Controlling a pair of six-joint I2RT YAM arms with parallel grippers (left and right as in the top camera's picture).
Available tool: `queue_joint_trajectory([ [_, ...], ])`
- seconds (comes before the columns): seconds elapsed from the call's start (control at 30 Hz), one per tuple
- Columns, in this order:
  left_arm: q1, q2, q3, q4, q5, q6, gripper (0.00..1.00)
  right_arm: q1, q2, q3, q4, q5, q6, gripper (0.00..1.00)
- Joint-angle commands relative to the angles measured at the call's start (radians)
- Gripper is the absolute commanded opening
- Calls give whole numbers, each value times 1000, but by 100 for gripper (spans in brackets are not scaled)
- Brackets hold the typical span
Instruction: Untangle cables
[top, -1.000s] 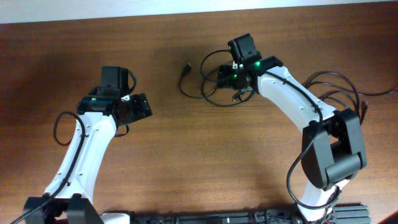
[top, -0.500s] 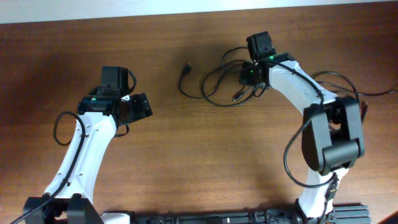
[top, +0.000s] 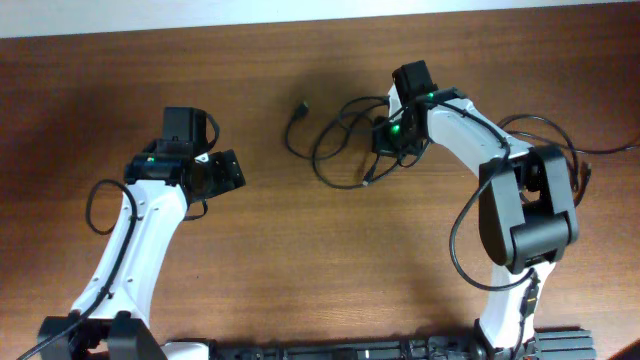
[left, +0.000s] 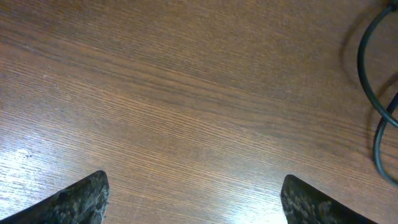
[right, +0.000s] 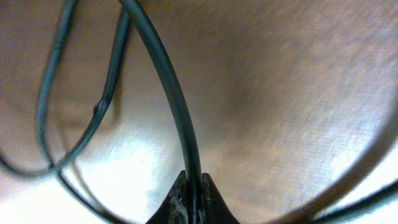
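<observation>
Sprawling in loose overlapping loops, the cables (top: 335, 150) lie on the far middle of the wooden table (top: 300, 260). One plug end (top: 300, 108) trails out to the left of the tangle. The overhead view places the right gripper (top: 385, 135) at the tangle's right side, but hides its grip. The right wrist view shows its fingers (right: 177, 202) pinched together on a single strand that runs up and away from the tips, with blurred strands curving over the wood at left. The left wrist view shows two fingertips (left: 81, 198) spread wide apart over bare wood grain. A dark cord (left: 367, 62) curves along that picture's right edge, and whose it is cannot be told. The table's far edge runs near behind the cables, and open wood lies between the plug end and the left gripper (top: 228, 170). The right arm arcs from the near right corner up and leftward. The left arm rises from the near left, its gripper pointing right, well apart from the cables.
</observation>
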Motion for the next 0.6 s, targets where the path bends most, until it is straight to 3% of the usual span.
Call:
queue_joint_trajectory([
  [0.0,0,10,1,0,8,-7,89,4,-203,29,-22,-97,-108,4],
  [0.17,0,10,1,3,8,-7,89,5,-579,36,-21,-108,-111,4],
  [0.3,0,10,1,3,20,-7,91,5,-740,36,-22,-170,-111,4],
  [0.4,0,14,1,33,229,-6,98,5,-763,36,-37,-213,-110,4],
  [0.43,-1,24,1,63,359,-6,100,5,-760,36,-45,-212,-110,4],
  [0.57,0,63,1,152,735,-48,100,5,-752,36,-48,-212,-108,4],
])
